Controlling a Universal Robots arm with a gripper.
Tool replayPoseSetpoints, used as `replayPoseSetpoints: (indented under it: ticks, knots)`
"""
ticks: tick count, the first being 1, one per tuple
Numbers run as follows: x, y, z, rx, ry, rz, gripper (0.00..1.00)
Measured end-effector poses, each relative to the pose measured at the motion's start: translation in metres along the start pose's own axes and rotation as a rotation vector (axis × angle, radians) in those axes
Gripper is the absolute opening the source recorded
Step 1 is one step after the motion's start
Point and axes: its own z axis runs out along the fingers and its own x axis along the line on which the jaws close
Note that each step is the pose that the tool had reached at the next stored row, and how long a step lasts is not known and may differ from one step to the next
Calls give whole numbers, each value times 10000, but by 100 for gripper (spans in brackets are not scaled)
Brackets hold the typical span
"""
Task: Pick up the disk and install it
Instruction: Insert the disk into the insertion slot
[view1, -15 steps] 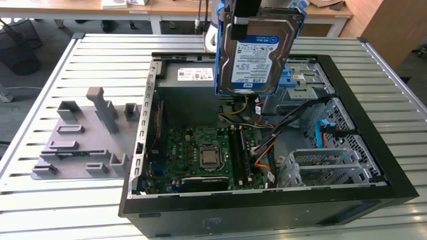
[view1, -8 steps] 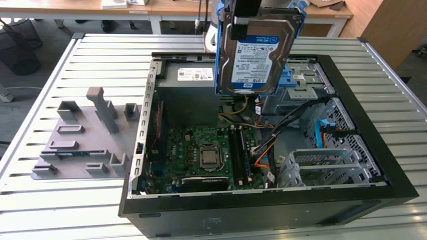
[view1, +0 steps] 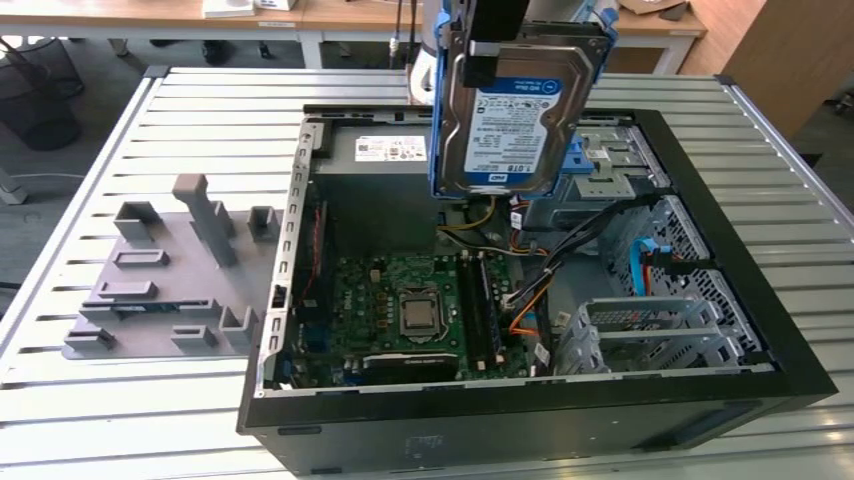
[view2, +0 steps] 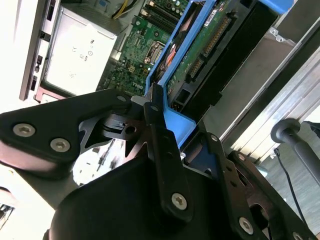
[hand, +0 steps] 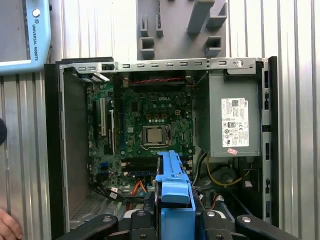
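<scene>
disk (view1: 514, 110) held above case (view1: 534, 430), cables (view1: 577, 232) below

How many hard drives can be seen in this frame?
1. The disk hangs in the gripper above the open computer case, near the power supply. The metal bays at the exterior view's right could hide another.

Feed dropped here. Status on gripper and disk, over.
Gripper shut on disk. Disk hangs above open case. Black cables cross inside case.

The disk (view1: 514, 112): silver drive w/ white-blue label, blue rails; hangs upright in air, above open PC case (view1: 747, 300).
</scene>
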Motion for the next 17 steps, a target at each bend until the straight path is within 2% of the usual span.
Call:
replayPoseSetpoints:
  ticks: [17]
  knots:
    - [313, -17, 11, -1, 2, 0, 36]
